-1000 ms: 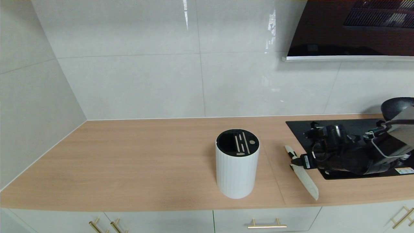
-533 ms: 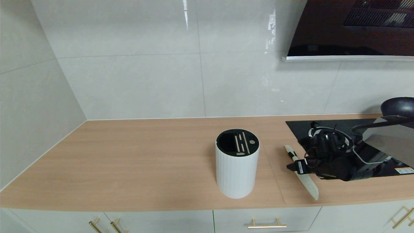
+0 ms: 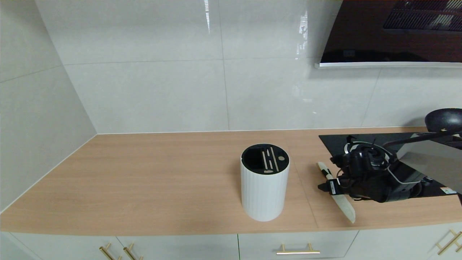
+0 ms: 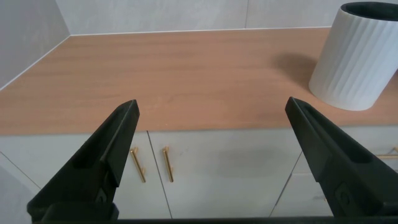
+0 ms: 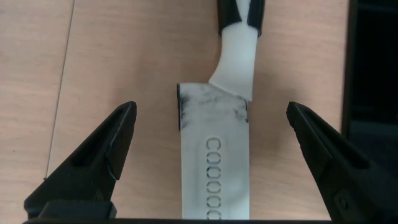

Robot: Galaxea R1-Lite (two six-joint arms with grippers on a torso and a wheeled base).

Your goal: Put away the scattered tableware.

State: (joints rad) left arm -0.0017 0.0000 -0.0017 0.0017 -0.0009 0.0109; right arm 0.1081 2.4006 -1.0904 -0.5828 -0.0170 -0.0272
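A white-bladed knife [image 3: 344, 208] with a black-and-white handle lies on the wooden counter [image 3: 162, 180], right of a white ribbed holder [image 3: 264, 191] with a black slotted top. My right gripper [image 3: 330, 180] hovers just above the knife, open. In the right wrist view its fingers [image 5: 93, 162] stand on either side of the blade's heel [image 5: 214, 124], apart from it. My left gripper [image 4: 211, 162] is open and holds nothing. It hangs in front of the counter's edge [image 4: 174, 74], with the holder [image 4: 354, 56] off to one side.
A black hob [image 3: 332, 142] is set into the counter at the right, with a dark pan [image 3: 442, 121] at its far end and a hood [image 3: 389, 32] above. Tiled walls close the back and left. Gold-handled drawers [image 3: 297, 251] lie below the front edge.
My right gripper has come down and now sits over the knife's blade near the handle. Knife and holder have not moved.
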